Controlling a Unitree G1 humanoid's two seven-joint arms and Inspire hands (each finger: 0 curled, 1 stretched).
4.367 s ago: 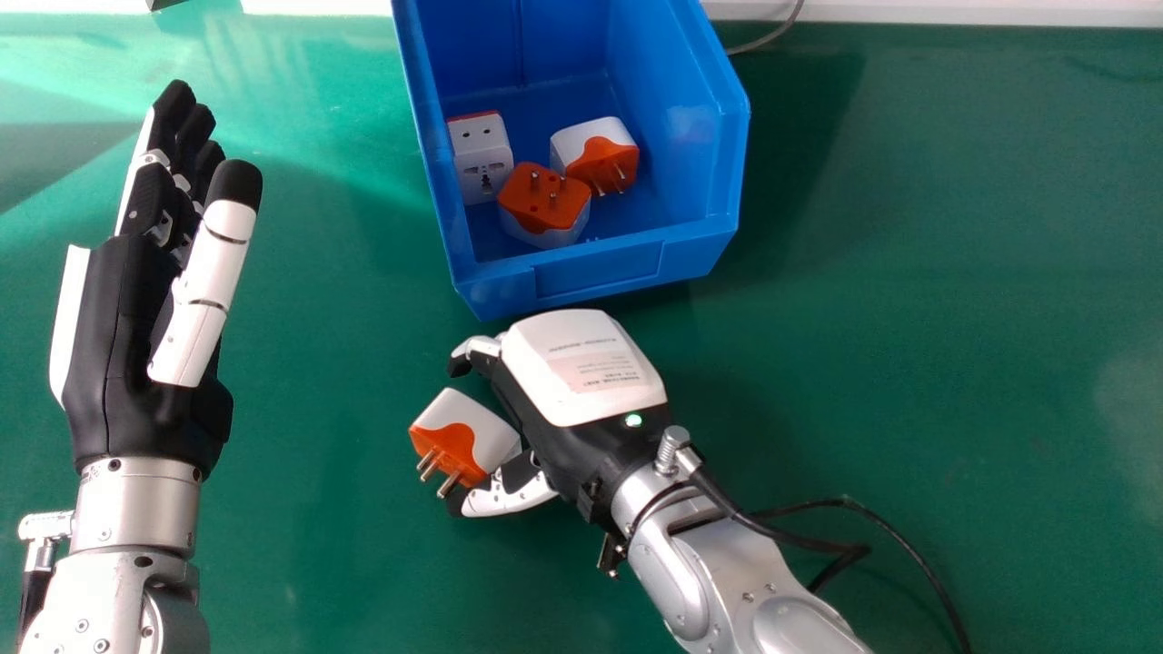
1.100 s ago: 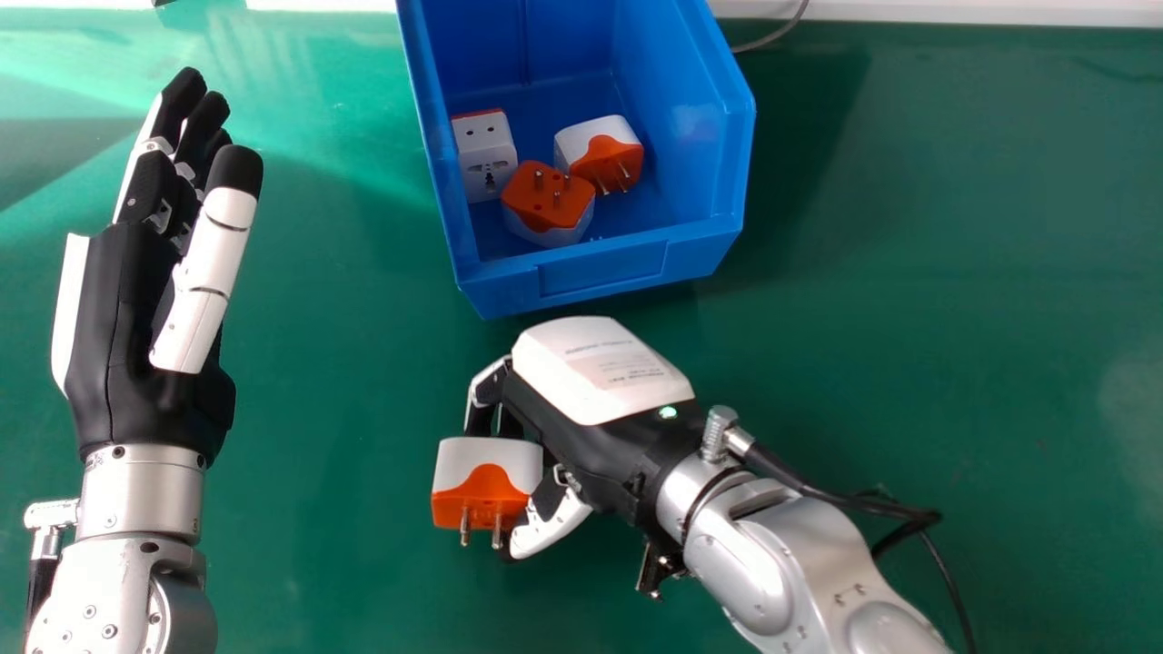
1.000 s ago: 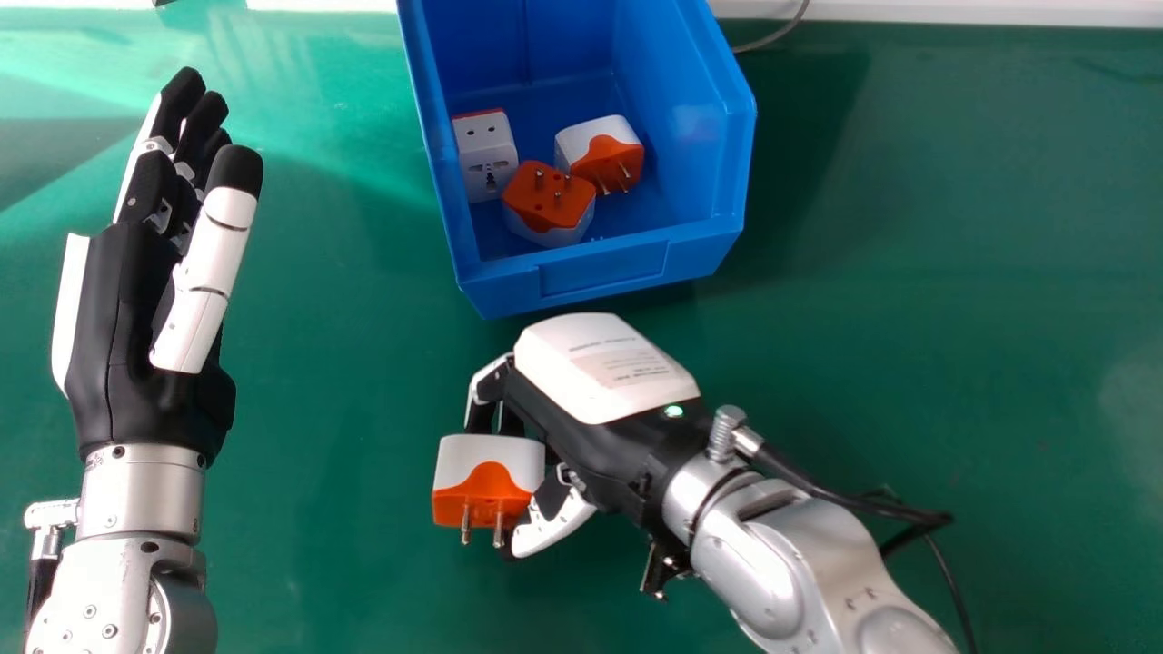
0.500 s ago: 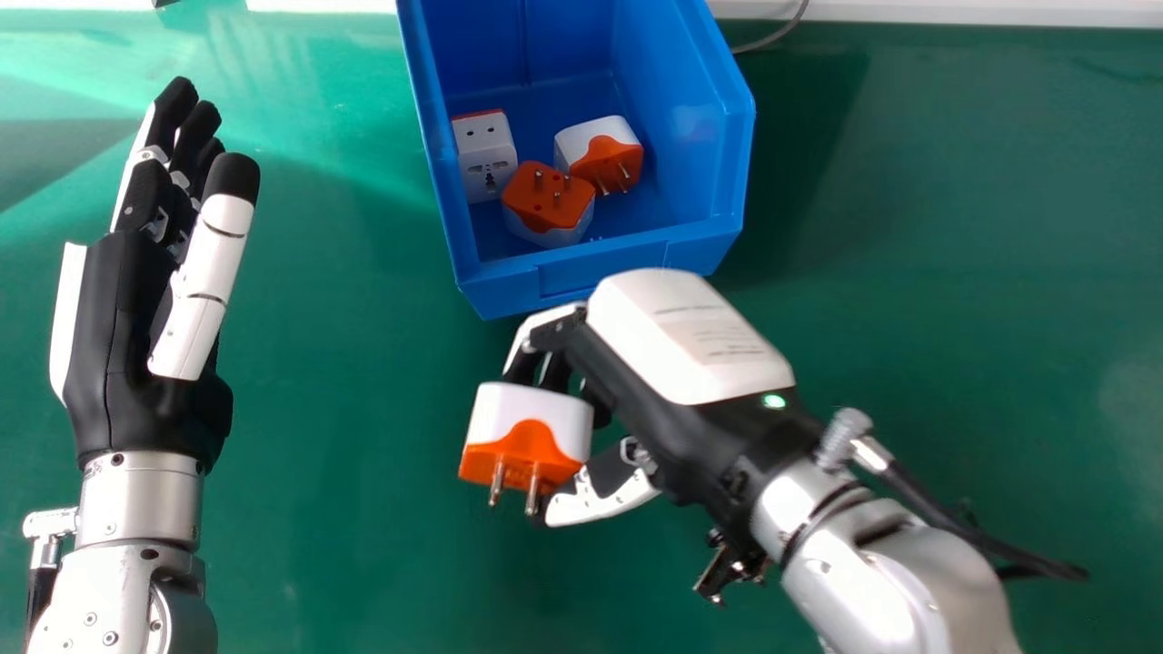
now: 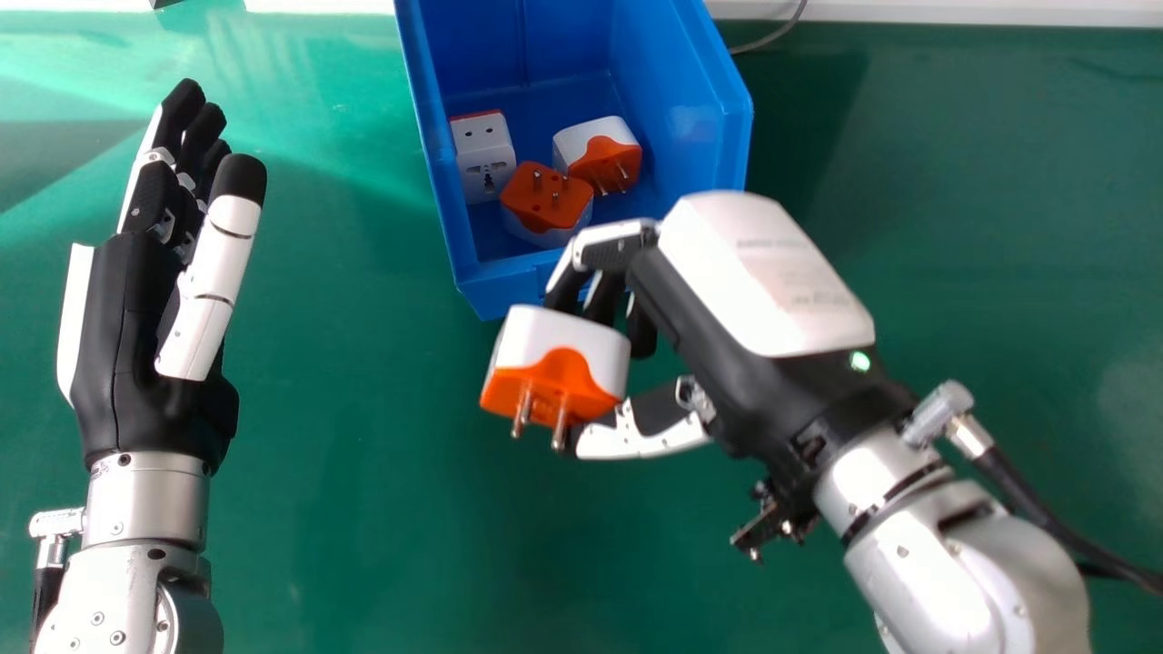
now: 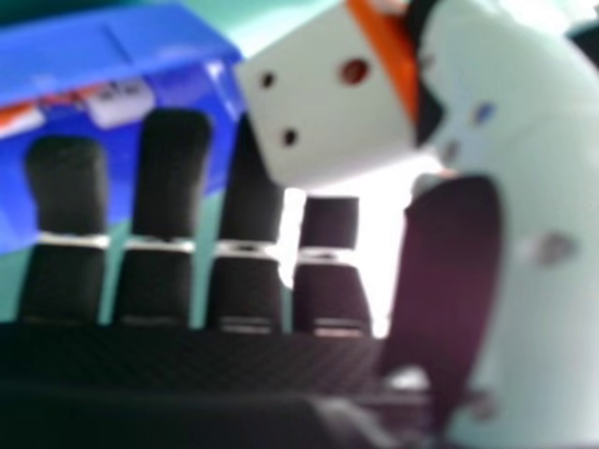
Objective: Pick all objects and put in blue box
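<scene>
Three adapters (image 5: 545, 198) already in the blue box (image 5: 498, 289) beyond the fingers of the right hand (image 5: 763, 282), fourth adapter (image 5: 556, 368) pinched between those fingers and the thumb (left hand (image 5: 145, 363) idle, fingers straight), so probably one drop left.

Box (image 5: 500, 292), twelve o'clock: blue. Surface (image 5: 363, 409): green, paler toward ten. Adapter (image 5: 581, 345), centre: white, wavy-edged orange toward six.
</scene>
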